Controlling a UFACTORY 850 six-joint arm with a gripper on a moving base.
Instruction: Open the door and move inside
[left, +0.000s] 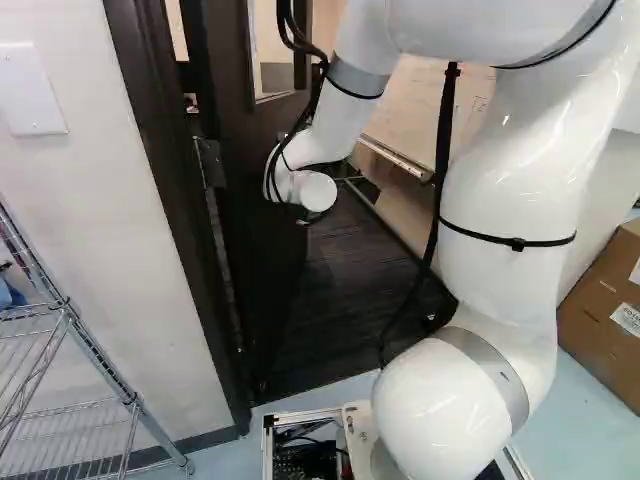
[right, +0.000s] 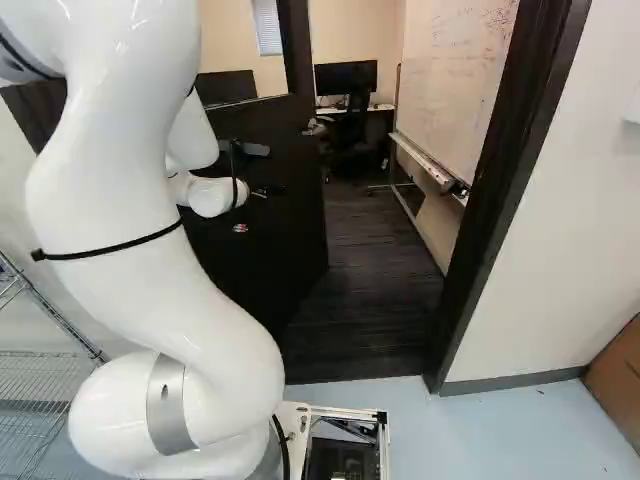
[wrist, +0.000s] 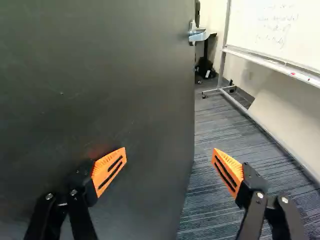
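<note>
In the right base view my gripper (right: 264, 190), dark and only partly visible, is in front of the dark door (right: 285, 220). The wrist view shows the gripper (wrist: 169, 154) open and empty, its orange fingertips far apart. One finger is in front of the door face (wrist: 115, 80); the other stands beyond the door's free edge, over the carpet. Whether the first finger touches the door cannot be told. A silver door handle (wrist: 198, 34) is farther ahead near that edge. The door stands partly open, swung into the room.
The door frame (right: 505, 190) bounds the opening on one side, and another frame post (left: 175, 210) on the other. Inside are dark carpet (right: 375, 270), a whiteboard stand (wrist: 265, 62), a desk and a chair (right: 350, 130). A wire rack (left: 75, 350) and a cardboard box (left: 605, 310) stand outside.
</note>
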